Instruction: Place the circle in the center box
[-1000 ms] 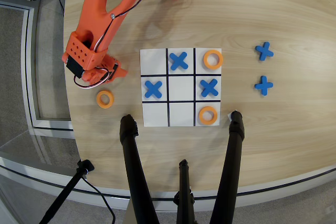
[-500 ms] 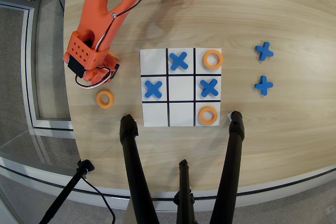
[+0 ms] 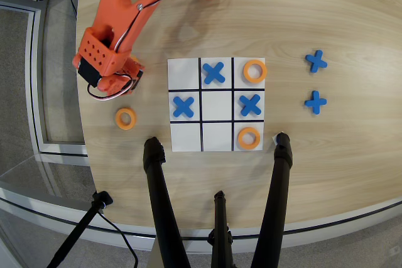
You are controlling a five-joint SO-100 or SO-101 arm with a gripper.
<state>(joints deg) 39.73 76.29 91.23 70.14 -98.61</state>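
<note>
The white 3x3 board (image 3: 186, 135) lies in the middle of the wooden table. Its center box (image 3: 217, 105) holds nothing. Orange circles lie in the top right cell (image 3: 254, 71) and the bottom right cell (image 3: 249, 137). A third orange circle (image 3: 125, 118) lies on the table left of the board. My orange gripper (image 3: 117, 85) hangs over the table left of the board, just above that loose circle in the picture. Its fingertips are hidden under the wrist body, so I cannot tell whether it is open or holds anything.
Blue X pieces lie in the top middle (image 3: 213, 73), middle left (image 3: 183, 106) and middle right (image 3: 250, 104) cells. Two more X pieces (image 3: 316, 61) (image 3: 315, 101) lie on the table right of the board. Black tripod legs (image 3: 160, 199) (image 3: 276, 199) cross the near table edge.
</note>
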